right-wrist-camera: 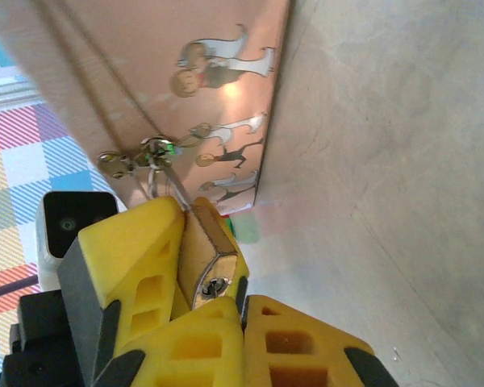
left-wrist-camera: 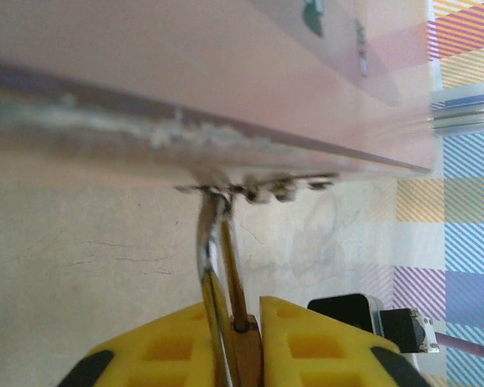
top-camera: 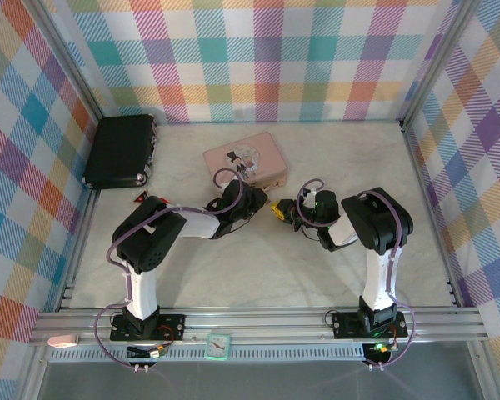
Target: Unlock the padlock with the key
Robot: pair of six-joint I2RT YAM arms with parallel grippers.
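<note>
The brass padlock (left-wrist-camera: 250,359) hangs by its thin shackle (left-wrist-camera: 206,242) from the hasp (left-wrist-camera: 258,189) on the pink tin (top-camera: 242,158). My left gripper (left-wrist-camera: 238,310) is slightly open around the padlock body, a yellow finger on each flat face. In the right wrist view the padlock (right-wrist-camera: 198,246) turns its keyhole end (right-wrist-camera: 214,284) to the camera. One left finger (right-wrist-camera: 137,258) lies along it. My right gripper (right-wrist-camera: 246,310) is shut just below that keyhole, fingertips together. The key is hidden. From above, the left gripper (top-camera: 271,204) and right gripper (top-camera: 288,218) meet at the tin's near right corner.
A black case (top-camera: 121,150) lies at the back left by the wall, with a small red piece (top-camera: 140,198) in front of it. A green and red piece (right-wrist-camera: 244,227) sits under the tin's corner. Checked walls close in three sides.
</note>
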